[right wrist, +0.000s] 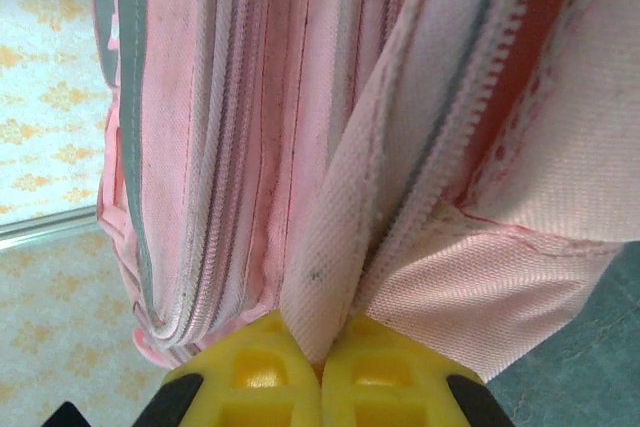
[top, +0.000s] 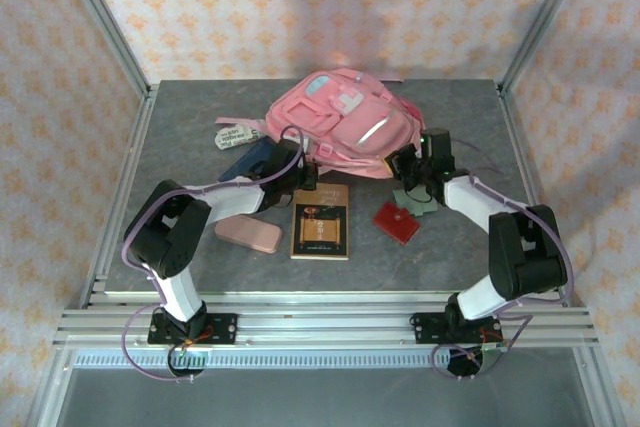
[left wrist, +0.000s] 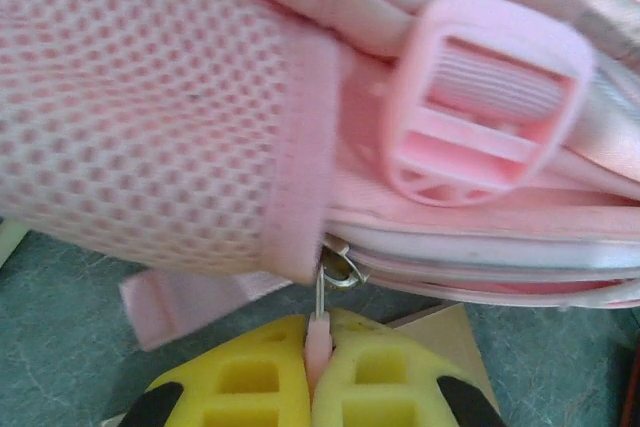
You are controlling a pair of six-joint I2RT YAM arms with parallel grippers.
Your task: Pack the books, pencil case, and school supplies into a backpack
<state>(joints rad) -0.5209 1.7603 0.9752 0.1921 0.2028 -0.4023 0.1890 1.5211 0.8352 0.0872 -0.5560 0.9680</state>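
Large soft pink fabric backpack (top: 340, 125): rear centre of grey desk (top: 450, 247).
Left pincer (left wrist: 318, 379): clamped on pink zip pull (left wrist: 318, 335), likely to draw zip open.
Right pincer (right wrist: 322, 362): clamped on pink seam fabric (right wrist: 330, 247), likely bracing bag.

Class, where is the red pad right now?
In the top view, the red pad lies on the table right of centre, between the brown book and the right arm, near the backpack.

the left arm (top: 235, 193) partly hides the navy book (top: 243, 161).
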